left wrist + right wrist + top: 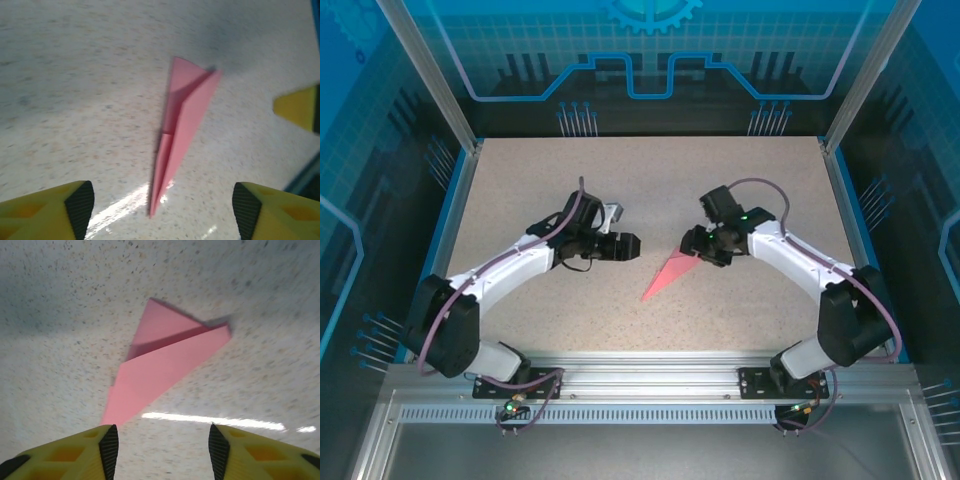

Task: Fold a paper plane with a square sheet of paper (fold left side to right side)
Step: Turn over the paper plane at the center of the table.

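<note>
The square sheet of paper is folded into a slim pink paper plane (670,275) lying flat on the speckled table, free of both grippers. My left gripper (629,246) hovers just left of it and stands open. In the left wrist view the paper plane (182,130) lies ahead with its sharp tip toward my left gripper (162,205), nothing between the fingers. My right gripper (704,252) hangs over the plane's wide end, open. In the right wrist view the paper plane (165,360) lies just beyond my right gripper (163,450), one end beside the left finger (107,447).
The speckled table (650,180) is framed by blue rails at left and right (845,215) and an aluminium rail along the near edge (640,365). A yellow finger of the right gripper (300,107) shows at the right edge of the left wrist view.
</note>
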`<action>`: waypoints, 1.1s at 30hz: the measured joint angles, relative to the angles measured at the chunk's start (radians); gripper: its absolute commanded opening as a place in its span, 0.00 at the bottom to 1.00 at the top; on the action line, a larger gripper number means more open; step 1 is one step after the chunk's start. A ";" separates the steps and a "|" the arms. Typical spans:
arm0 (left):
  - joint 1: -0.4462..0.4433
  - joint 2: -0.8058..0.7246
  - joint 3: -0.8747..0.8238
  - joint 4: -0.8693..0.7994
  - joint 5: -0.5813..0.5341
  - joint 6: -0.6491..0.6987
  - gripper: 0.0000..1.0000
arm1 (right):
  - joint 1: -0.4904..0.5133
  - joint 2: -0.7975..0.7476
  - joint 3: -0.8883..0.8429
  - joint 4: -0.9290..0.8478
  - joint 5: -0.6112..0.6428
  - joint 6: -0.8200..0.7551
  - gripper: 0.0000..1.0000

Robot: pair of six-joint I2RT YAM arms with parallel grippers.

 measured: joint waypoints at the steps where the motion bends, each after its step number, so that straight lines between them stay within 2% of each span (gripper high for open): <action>1: 0.006 -0.014 -0.022 0.008 -0.025 -0.012 0.85 | 0.022 0.021 0.018 -0.014 0.016 0.042 0.57; 3: 0.019 -0.044 -0.064 0.018 -0.074 -0.042 0.88 | 0.068 0.108 0.107 -0.077 0.045 0.137 0.57; 8: 0.042 -0.094 -0.101 0.023 -0.146 -0.086 0.89 | 0.101 0.335 0.330 -0.178 0.072 0.270 0.57; 16: 0.050 -0.130 -0.124 0.029 -0.188 -0.091 0.89 | 0.107 0.531 0.400 -0.261 0.056 0.360 0.56; 18: 0.050 -0.130 -0.125 0.030 -0.192 -0.091 0.90 | 0.108 0.551 0.412 -0.271 0.051 0.366 0.55; 22: 0.050 -0.130 -0.127 0.029 -0.197 -0.090 0.90 | 0.108 0.556 0.415 -0.287 0.048 0.374 0.47; 31: 0.050 -0.130 -0.128 0.029 -0.200 -0.090 0.90 | 0.108 0.534 0.410 -0.309 0.050 0.389 0.38; 33: 0.050 -0.130 -0.128 0.029 -0.200 -0.090 0.90 | 0.108 0.510 0.400 -0.314 0.051 0.390 0.32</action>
